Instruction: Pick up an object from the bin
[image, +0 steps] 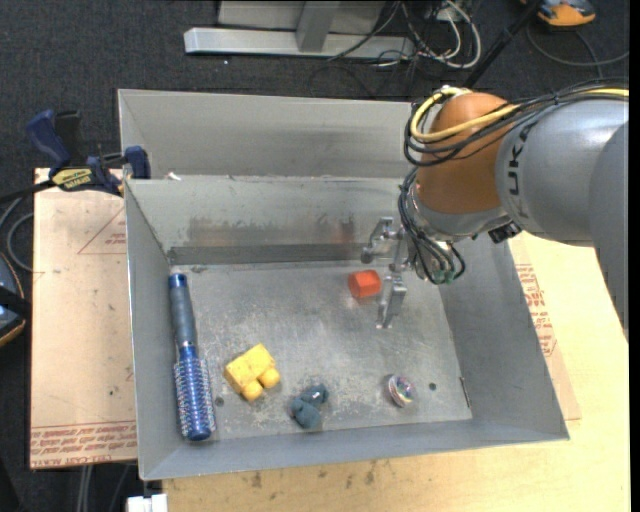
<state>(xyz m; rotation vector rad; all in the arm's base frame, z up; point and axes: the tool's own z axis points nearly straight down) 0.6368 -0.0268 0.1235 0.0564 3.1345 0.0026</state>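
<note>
My gripper (386, 275) hangs over the right middle of the bin, open, with one finger toward the back wall and the other toward the front. A small orange-red cube (365, 285) lies at the left side of the gap between the fingers. Neither finger visibly touches the cube. The nearest other thing is a small round silvery piece with a pink spot (401, 391), which rests on the floor toward the front right.
A blue hairbrush (186, 360) lies along the left wall. A yellow block (252, 372) and a small blue-grey lump (309, 406) sit near the front. The arm with its orange cover and cables reaches in from the right.
</note>
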